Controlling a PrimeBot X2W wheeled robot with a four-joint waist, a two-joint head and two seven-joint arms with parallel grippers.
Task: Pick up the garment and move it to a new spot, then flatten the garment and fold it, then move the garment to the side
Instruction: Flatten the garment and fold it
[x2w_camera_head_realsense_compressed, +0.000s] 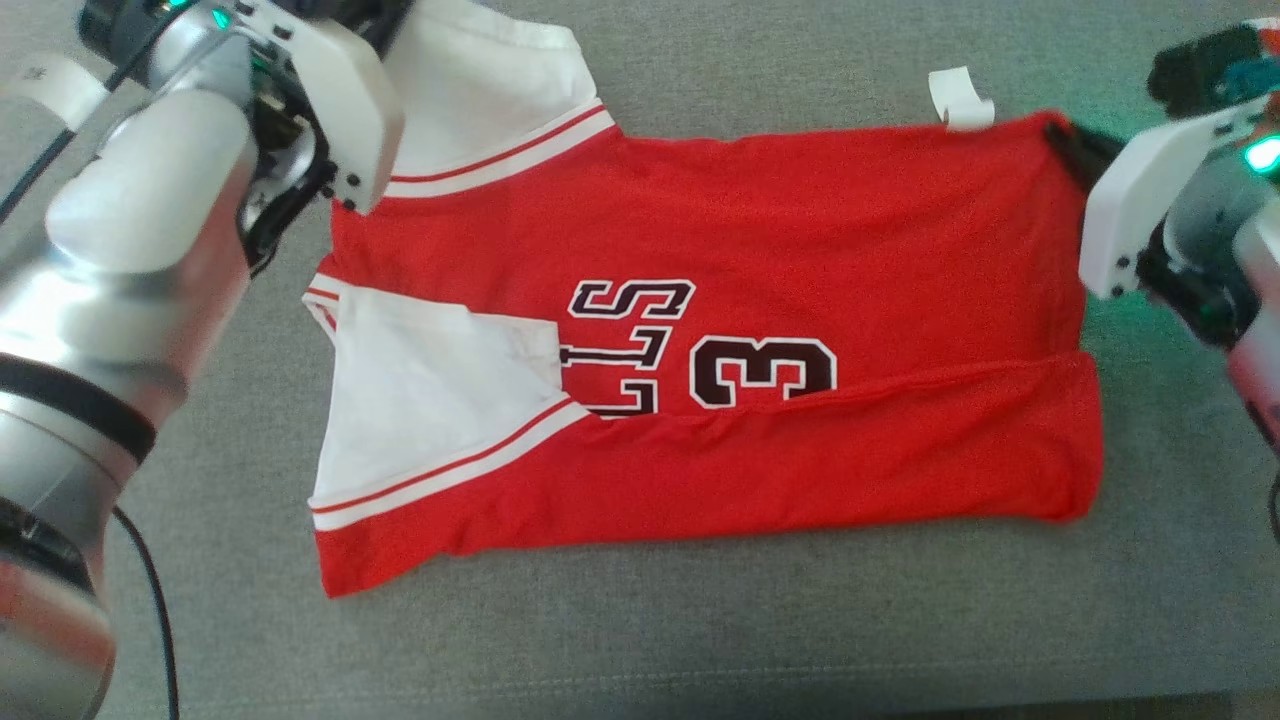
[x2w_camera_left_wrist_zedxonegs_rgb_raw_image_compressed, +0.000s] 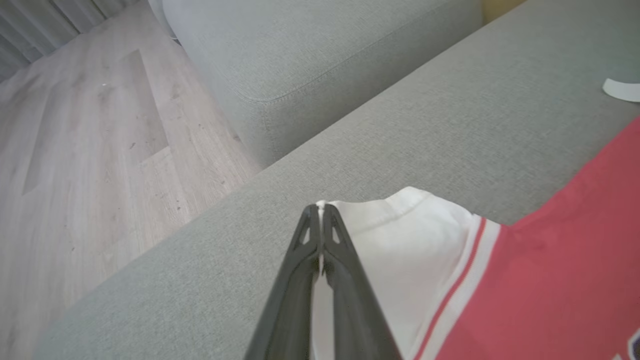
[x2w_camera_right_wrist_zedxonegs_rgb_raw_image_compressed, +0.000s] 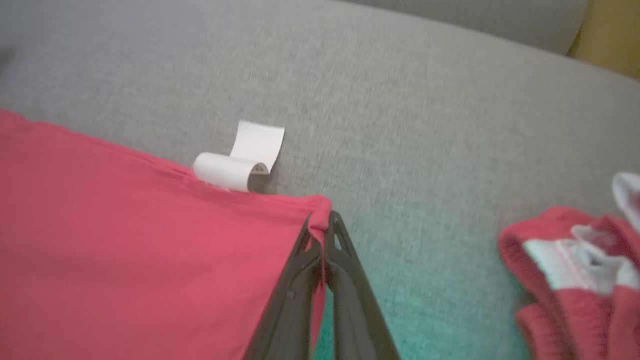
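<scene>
Your left gripper (x2w_camera_left_wrist_zedxonegs_rgb_raw_image_compressed: 320, 207) is pinched tight on the edge of the far white sleeve (x2w_camera_left_wrist_zedxonegs_rgb_raw_image_compressed: 400, 225), at the top left of the shirt (x2w_camera_head_realsense_compressed: 800, 220). Past it you can see the wood floor (x2w_camera_left_wrist_zedxonegs_rgb_raw_image_compressed: 100, 150). The shirt lies flat and spread out in the middle of the grey sofa (x2w_camera_head_realsense_compressed: 700, 620), with its neck end to your left. The near long side is already folded up over the front, so it hides the bottom of the letters and the number. The near sleeve is tucked in too. A small white tag (x2w_camera_head_realsense_compressed: 958, 98) curls up at the far edge, near the right corner. Your right gripper (x2w_camera_right_wrist_zedxonegs_rgb_raw_image_compressed: 321, 217) is pinched tight on that far right corner of red cloth. Another red and white bundle (x2w_camera_right_wrist_zedxonegs_rgb_raw_image_compressed: 565, 270) sits well apart on the right. So the move and the flattening look done, and the folding looks about half done. I think you need to fold the far side over next, fold it smaller, then move the shirt to the side.
</scene>
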